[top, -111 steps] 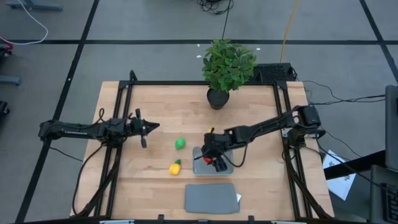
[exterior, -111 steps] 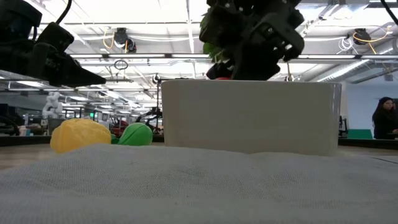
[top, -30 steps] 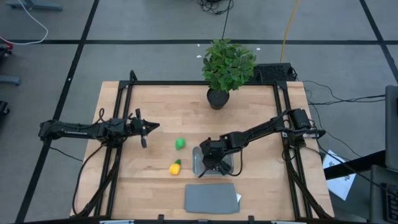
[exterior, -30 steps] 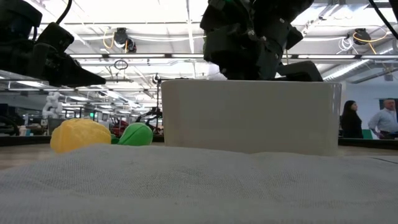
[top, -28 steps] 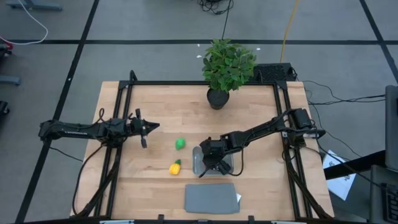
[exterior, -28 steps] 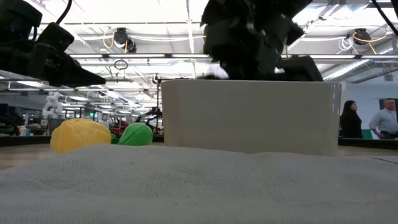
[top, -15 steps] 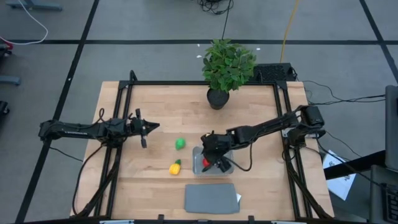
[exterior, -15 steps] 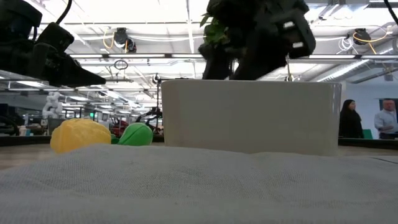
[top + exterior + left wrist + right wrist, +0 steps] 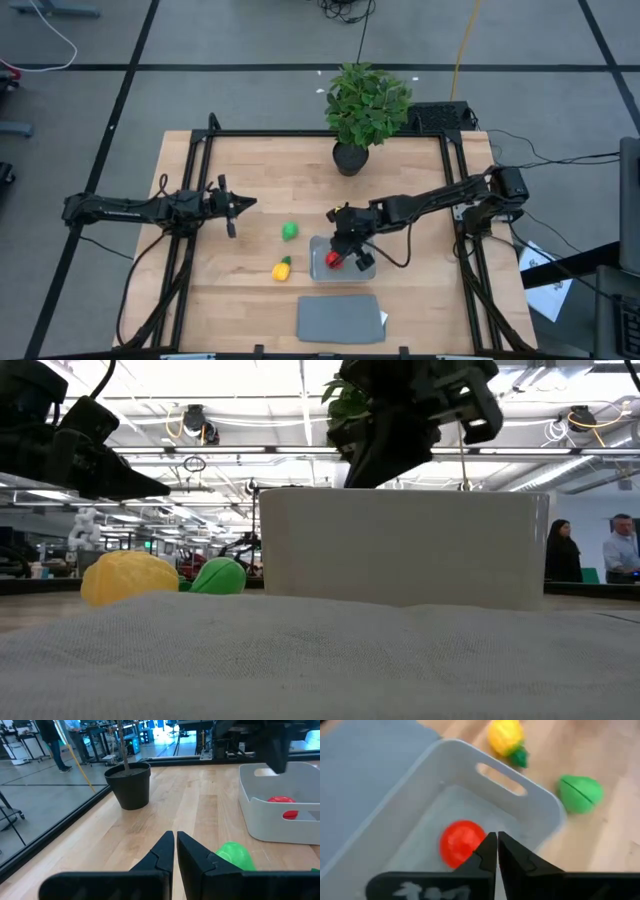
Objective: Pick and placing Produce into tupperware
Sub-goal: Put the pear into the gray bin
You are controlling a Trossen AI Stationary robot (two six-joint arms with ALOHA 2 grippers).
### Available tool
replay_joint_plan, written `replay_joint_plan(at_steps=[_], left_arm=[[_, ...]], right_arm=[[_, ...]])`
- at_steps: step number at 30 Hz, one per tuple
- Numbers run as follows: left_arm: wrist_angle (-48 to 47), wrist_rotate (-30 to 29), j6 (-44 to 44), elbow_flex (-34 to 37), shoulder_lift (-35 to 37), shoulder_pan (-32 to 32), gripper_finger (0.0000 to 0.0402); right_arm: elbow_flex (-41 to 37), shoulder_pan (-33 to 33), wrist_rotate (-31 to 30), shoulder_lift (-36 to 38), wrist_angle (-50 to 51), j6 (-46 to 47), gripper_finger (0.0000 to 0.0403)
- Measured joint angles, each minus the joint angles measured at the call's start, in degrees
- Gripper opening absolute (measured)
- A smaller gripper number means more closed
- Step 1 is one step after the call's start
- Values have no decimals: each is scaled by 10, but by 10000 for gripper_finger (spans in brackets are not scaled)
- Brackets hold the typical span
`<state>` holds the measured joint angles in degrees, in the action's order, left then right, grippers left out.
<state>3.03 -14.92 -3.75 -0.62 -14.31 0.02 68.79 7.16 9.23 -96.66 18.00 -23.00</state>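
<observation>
The tupperware sits near the table's middle front, with the round red produce piece lying on its floor. My right gripper hovers shut just above it, pointing down into the tupperware beside the red piece and touching nothing. The green piece and the yellow piece with a green tip rest on the wood to the tupperware's left. My left gripper waits shut above the table's left half, pointing across the table.
A flat grey cloth lies at the near edge in front of the tupperware. A potted leafy plant stands at the far edge. Bare wood lies between the two arms and right of the tupperware. People stand in the room beyond.
My right gripper has risen out of the tupperware and drawn back a little toward the far edge, and its fingers have shut on nothing. The red piece, hidden under the gripper a second ago, now lies partly uncovered in the tupperware.
</observation>
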Motion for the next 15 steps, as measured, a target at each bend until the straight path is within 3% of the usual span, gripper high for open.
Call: replay_joint_plan(at_steps=[9,15], left_arm=[[-3,0,-2,0,0,0,26],[-3,-1,-4,0,0,0,26]], right_arm=[[-113,-54,30,130,-179,74,0],[-206,-117,30,255,-219,117,0]])
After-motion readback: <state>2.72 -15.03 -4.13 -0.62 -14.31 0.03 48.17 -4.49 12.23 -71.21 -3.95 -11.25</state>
